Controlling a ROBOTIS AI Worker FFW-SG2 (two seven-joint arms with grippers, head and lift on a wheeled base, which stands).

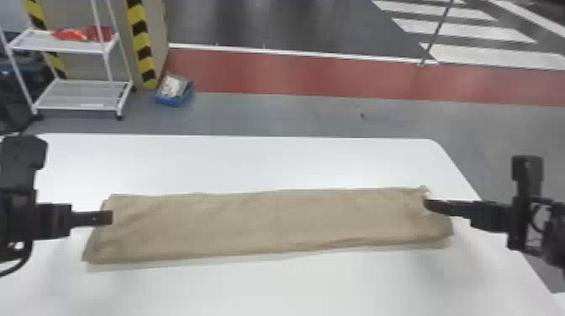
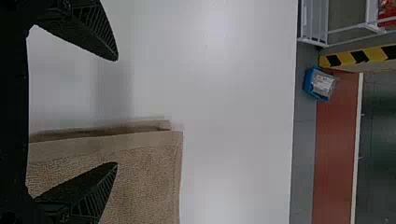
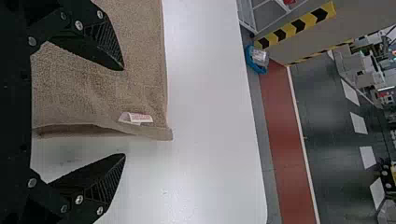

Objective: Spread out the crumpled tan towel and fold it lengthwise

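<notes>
The tan terry-cloth towel (image 1: 269,222) lies on the white rectangular table (image 1: 252,161) as a long, flat strip running from left to right. The strip is folded lengthwise in layers. At the left end, the edge of a lower layer projects slightly past the upper one. At the right end, the layers part in a narrow, dark gap. Shallow wrinkles cross the upper surface. The near edge slants, so that its left part lies nearer than its right part. A small white label with red print (image 3: 135,117) is located by the far right corner of the towel.

The black left gripper (image 1: 110,217) is positioned at the left end of the towel. Its two fingers are spread wide apart, with nothing between them: one is over the towel, the other over the table just beyond the towel's left edge. The black right gripper (image 1: 427,205) is positioned at the right end. Its fingers are also spread wide and empty, one over the towel and one beyond the right edge. Contact between either gripper and the cloth cannot be determined.

Beyond the table, on the floor, a blue open bin (image 1: 170,101) stands between a white metal shelf rack (image 1: 80,96) on the left and a red floor strip (image 1: 302,73) on the right.
</notes>
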